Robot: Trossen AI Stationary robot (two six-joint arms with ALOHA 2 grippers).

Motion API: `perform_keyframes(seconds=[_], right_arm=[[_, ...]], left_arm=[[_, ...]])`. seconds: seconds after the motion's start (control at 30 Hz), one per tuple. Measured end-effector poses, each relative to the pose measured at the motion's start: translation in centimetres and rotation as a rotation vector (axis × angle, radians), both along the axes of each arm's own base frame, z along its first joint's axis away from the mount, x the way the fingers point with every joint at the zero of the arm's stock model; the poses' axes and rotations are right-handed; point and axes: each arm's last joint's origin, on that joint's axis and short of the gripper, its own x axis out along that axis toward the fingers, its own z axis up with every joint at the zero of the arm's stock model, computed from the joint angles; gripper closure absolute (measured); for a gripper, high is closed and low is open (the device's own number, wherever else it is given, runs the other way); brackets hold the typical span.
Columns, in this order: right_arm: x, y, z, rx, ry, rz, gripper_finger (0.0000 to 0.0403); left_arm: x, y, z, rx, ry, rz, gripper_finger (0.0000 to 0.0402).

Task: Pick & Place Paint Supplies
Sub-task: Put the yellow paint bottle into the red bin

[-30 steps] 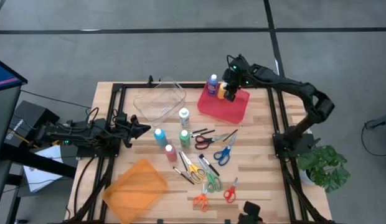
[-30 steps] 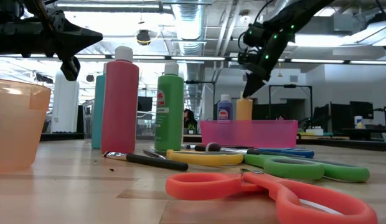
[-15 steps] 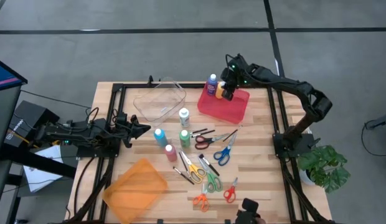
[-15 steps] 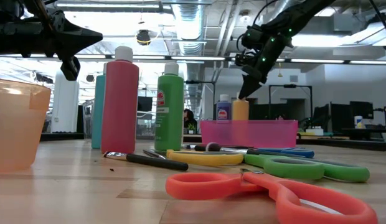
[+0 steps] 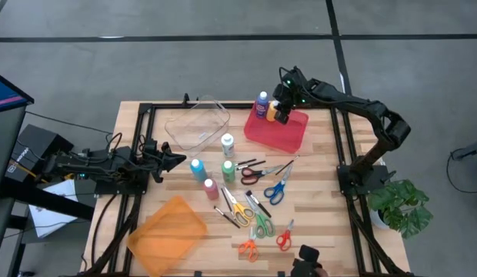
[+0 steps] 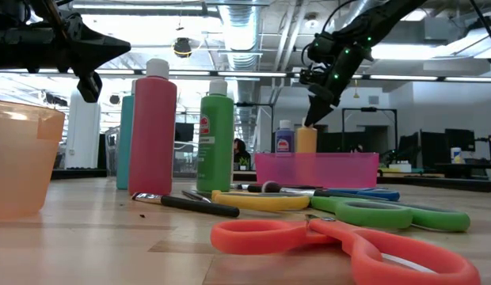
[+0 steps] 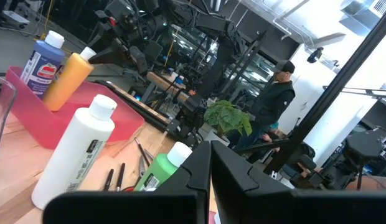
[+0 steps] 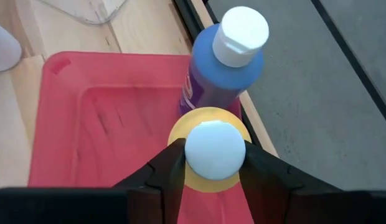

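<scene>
My right gripper (image 8: 213, 163) hangs over the far corner of the pink tray (image 5: 291, 135), shut on a yellow paint bottle (image 5: 272, 113) with a white cap. A blue bottle (image 8: 223, 74) stands upright in the tray right beside it. White (image 5: 227, 142), teal (image 5: 197, 168), green (image 5: 228, 171) and pink (image 5: 211, 188) bottles stand upright on the table's middle. My left gripper (image 5: 181, 159) waits shut above the table's left side, touching nothing. My right gripper has the yellow bottle's top between its two fingers, one finger (image 8: 169, 160) on each side just under the white cap (image 8: 215, 151). The fingers slant down from the right. The bottle hangs below them inside the tray; its bottom end is hidden by the tray wall (image 6: 317, 169).
A clear container (image 5: 198, 123) sits at the far middle and an orange container (image 5: 168, 235) at the near left. Several scissors (image 5: 258, 209) and brushes lie scattered on the near middle of the table. A plant (image 5: 400, 208) stands off the right edge.
My right gripper has shifted slightly toward the blue bottle with the yellow bottle, which now stands close beside it in the tray.
</scene>
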Motion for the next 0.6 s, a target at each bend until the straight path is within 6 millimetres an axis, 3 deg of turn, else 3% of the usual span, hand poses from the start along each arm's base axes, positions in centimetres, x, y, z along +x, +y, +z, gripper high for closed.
perform_keyframes(seconds=[0.3, 0.47, 0.6], right_arm=[[0.0, 0.0, 0.0, 0.001, 0.001, 0.000, 0.0234], [0.1, -0.1, 0.3, -0.004, -0.004, 0.000, 0.0177], [0.5, -0.4, 2.2, -0.039, -0.043, -0.001, 0.0135]], left_arm=[[0.0, 0.0, 0.0, 0.000, 0.000, 0.000, 0.0396], [0.0, 0.0, 0.0, 0.000, 0.000, 0.000, 0.0396], [0.0, 0.0, 0.0, 0.000, 0.000, 0.000, 0.0396]])
